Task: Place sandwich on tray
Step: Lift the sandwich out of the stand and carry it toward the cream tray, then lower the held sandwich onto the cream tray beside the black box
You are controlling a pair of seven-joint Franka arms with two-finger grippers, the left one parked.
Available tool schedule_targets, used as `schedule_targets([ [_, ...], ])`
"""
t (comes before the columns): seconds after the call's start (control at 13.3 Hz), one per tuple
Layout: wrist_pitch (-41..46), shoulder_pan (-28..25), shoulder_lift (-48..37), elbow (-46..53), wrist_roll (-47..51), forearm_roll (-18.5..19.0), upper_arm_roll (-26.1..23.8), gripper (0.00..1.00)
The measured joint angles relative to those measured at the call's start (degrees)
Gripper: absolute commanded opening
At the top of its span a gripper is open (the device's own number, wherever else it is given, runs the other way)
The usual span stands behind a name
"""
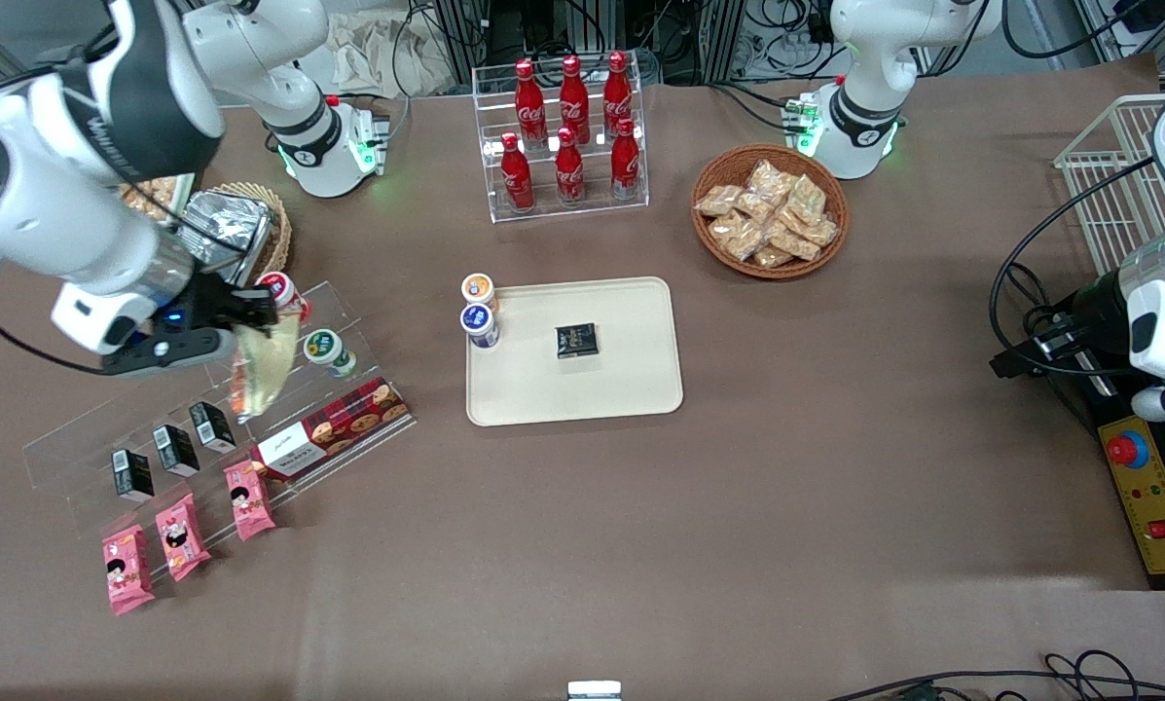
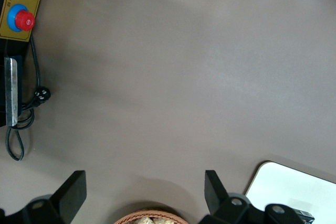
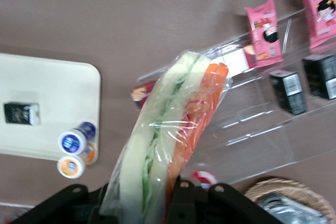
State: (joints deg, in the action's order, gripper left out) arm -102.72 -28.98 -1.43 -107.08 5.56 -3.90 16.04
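Note:
My right gripper [image 1: 248, 310] hangs above the clear acrylic snack rack [image 1: 222, 419], shut on the sandwich [image 1: 263, 368]. The sandwich [image 3: 168, 140] is a plastic-wrapped wedge of pale bread with green and orange filling, and it dangles point-down from the fingers [image 3: 181, 195]. The cream tray [image 1: 621, 389] lies flat at the table's middle, well toward the parked arm's end from the gripper. It carries a small black packet [image 1: 576, 340] and two small cups [image 1: 479, 308] at one corner. The tray [image 3: 42, 82] also shows in the right wrist view.
The rack holds pink snack packs [image 1: 177, 534], black cartons [image 1: 174, 449], a red biscuit box [image 1: 329, 428] and cups [image 1: 329, 350]. Foil containers in a basket [image 1: 227, 226] sit near the gripper. A cola bottle stand [image 1: 567, 127] and a wicker basket of snack packs [image 1: 770, 211] stand farther back.

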Motion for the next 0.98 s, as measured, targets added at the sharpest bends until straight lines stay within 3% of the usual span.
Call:
schedule_targets([
  [0.75,-11.64,-14.81,10.79,0.80,38.79,-0.18,0.03,0.00],
  [0.98,-12.57,-18.41,17.00,5.14,53.12,-2.93,0.03,0.00],
])
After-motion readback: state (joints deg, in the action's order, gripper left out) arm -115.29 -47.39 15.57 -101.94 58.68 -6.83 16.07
